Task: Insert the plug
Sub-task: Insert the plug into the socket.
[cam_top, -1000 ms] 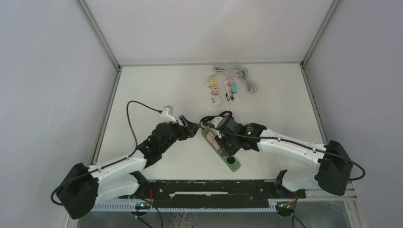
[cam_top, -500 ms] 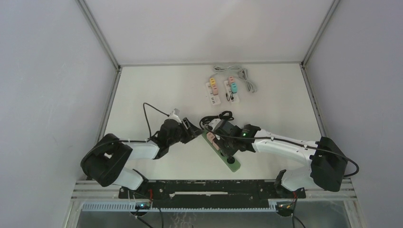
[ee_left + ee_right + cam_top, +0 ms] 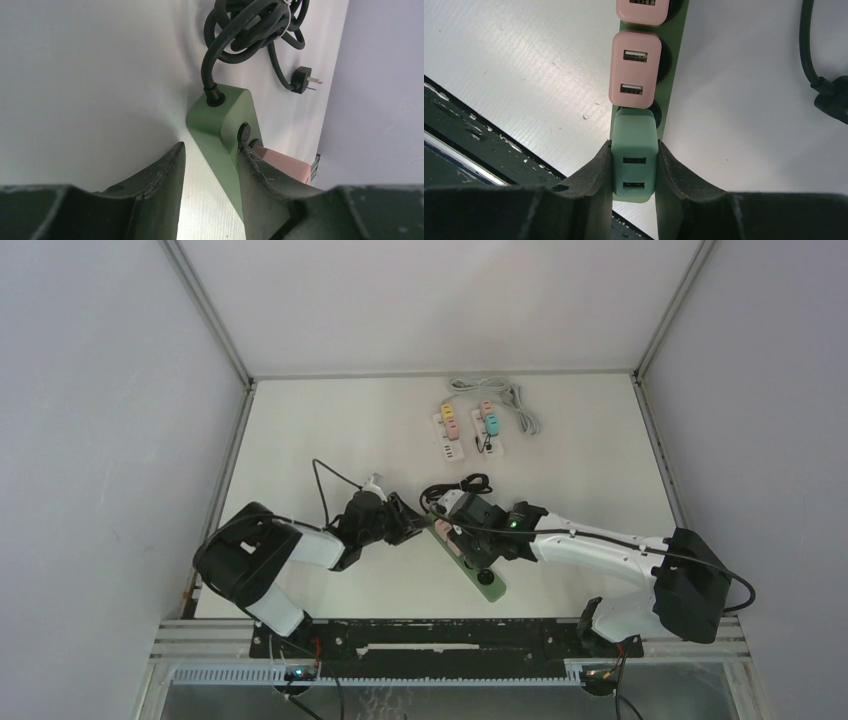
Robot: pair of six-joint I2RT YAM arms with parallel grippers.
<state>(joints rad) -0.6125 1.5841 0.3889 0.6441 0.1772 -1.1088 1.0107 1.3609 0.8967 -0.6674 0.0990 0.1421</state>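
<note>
Broadly, the white table (image 3: 330,430) fills the top view, with the left arm (image 3: 300,550) reaching in from 8 o'clock and the right arm (image 3: 600,545) from 4 o'clock, meeting near the middle. Between them lies a green power strip (image 3: 489,587), flat on the table and running from 11 o'clock to 5 o'clock. Well beyond it, toward 12 o'clock, sit two white power strips (image 3: 452,435) with a grey cable (image 3: 500,395) bundled beside them. At the green strip's 11 o'clock end its black cord (image 3: 255,25) is wound in a loose coil.

The left gripper (image 3: 211,150) straddles that cord end with its jaws partly apart: one finger overlaps the strip's top face, and bare table shows between the other finger and the strip's side.

Two pink adapters (image 3: 636,67) are set in a row along the strip. Just beside them, on the 6 o'clock side in the right wrist view, the right gripper (image 3: 634,146) is clamped on the mint plug (image 3: 634,127), a finger pressed to each flank, over the strip. Whether it is fully seated cannot be told. A small black mains plug (image 3: 302,80) lies on the table past the coil.
</note>
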